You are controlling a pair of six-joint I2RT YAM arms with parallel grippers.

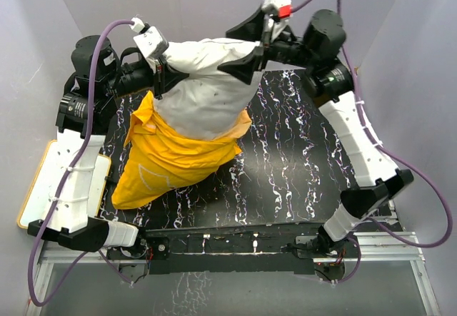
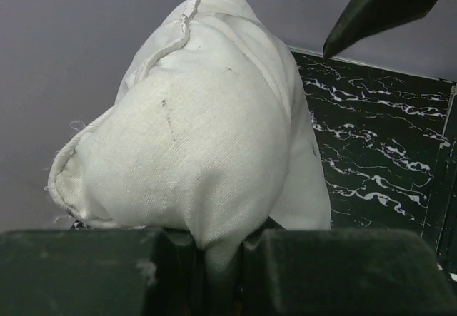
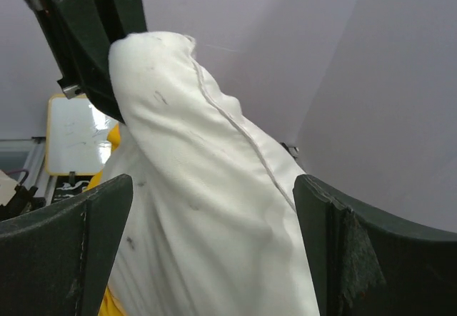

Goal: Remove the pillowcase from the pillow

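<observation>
The off-white pillow (image 1: 203, 91) is lifted at the back of the table, its upper half bare. The yellow pillowcase (image 1: 168, 162) hangs bunched around its lower half and trails onto the table. My left gripper (image 1: 163, 73) is shut on a pinch of the pillow's fabric at its left corner; in the left wrist view the fold of pillow (image 2: 207, 138) runs down into my closed left gripper (image 2: 218, 262). My right gripper (image 1: 250, 47) is open, its jaws straddling the pillow's right top corner. In the right wrist view the pillow (image 3: 207, 209) fills the gap of the open right gripper (image 3: 214, 248); a bit of pillowcase (image 3: 113, 136) shows at left.
The table top (image 1: 300, 159) is black marble-patterned. A yellow-framed whiteboard (image 1: 32, 187) lies off its left edge under my left arm, and shows in the right wrist view (image 3: 71, 134). Grey walls close in on three sides.
</observation>
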